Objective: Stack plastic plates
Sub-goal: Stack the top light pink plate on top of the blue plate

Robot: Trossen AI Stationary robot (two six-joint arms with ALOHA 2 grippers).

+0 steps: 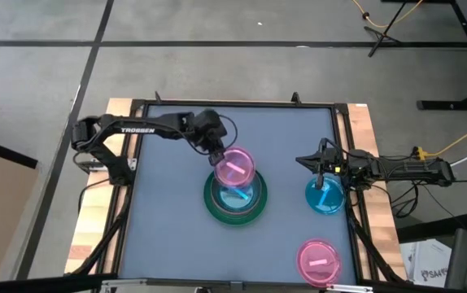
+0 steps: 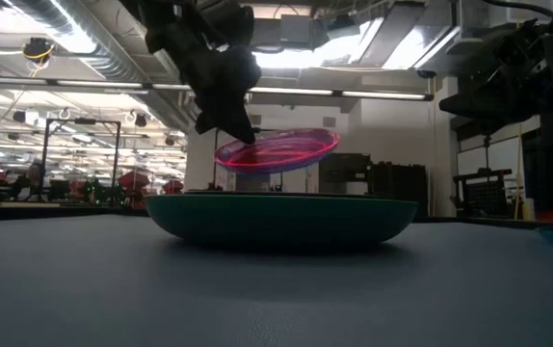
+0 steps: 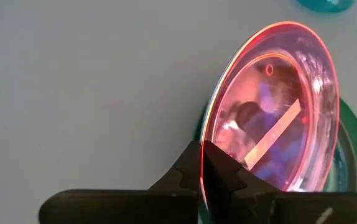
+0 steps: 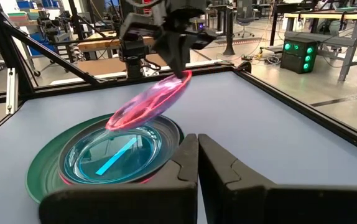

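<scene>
A large dark green plate (image 1: 235,213) rests on the table's middle. A translucent blue plate (image 4: 113,154) lies in it, with a pink edge showing beneath. Above them hangs a translucent magenta plate (image 1: 235,167), and my left gripper (image 1: 216,155) is shut on it. A second blue plate (image 1: 325,197) lies flat at the table's right. My right gripper (image 1: 301,160) waits shut beside it and touches nothing. Another magenta plate (image 1: 319,260) lies near the front right corner. My left gripper pinches the magenta plate's rim (image 3: 202,149) between its two fingers, at the plate's far-left edge. The fingers slant down from the table's far left. The plate is lifted clear and hangs tilted over the blue plate in the green one.
Bare table lies left and in front of the green plate. A raised frame (image 1: 343,130) runs around the table top, and wooden boards (image 1: 372,138) flank it. Cables trail off the right side.
</scene>
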